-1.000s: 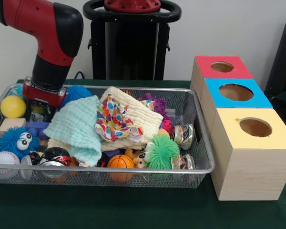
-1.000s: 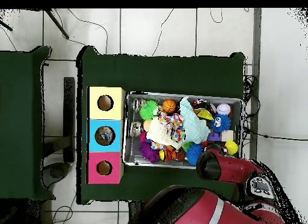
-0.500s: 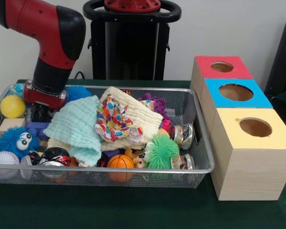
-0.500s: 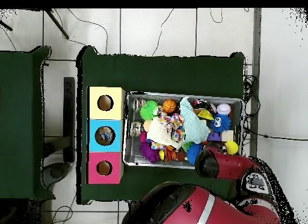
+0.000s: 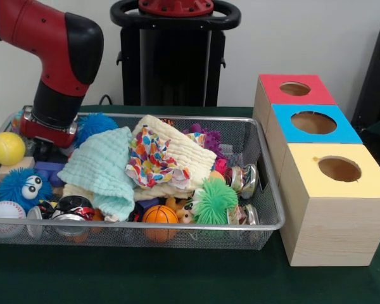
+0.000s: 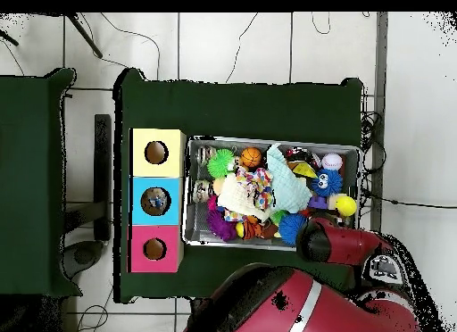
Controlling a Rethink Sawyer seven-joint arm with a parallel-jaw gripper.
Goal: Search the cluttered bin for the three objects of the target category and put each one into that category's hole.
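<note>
1. Three boxes are standing in a row beside the wire bin (image 5: 266,225), along the desk's edge: the red box (image 5: 294,90) farthest back in the front view, the blue box (image 5: 311,124) in the middle, the yellow box (image 5: 339,171) nearest, each with a round hole on top.
2. The arm is reaching down into the bin's far left corner in the front view, and the gripper (image 5: 43,149) is sitting low among the toys there; its fingers are hidden, so I cannot tell whether it is holding anything.
3. A yellow ball (image 5: 7,148) is lying at the bin's left edge, just beside the gripper.
4. A mint cloth (image 5: 101,168) and a patterned cloth (image 5: 153,158) are covering the bin's middle.
5. A basketball (image 5: 159,215), a green spiky ball (image 5: 215,201), a baseball (image 5: 5,212) and a blue fuzzy toy with eyes (image 5: 20,187) are resting along the bin's near edge.
</note>
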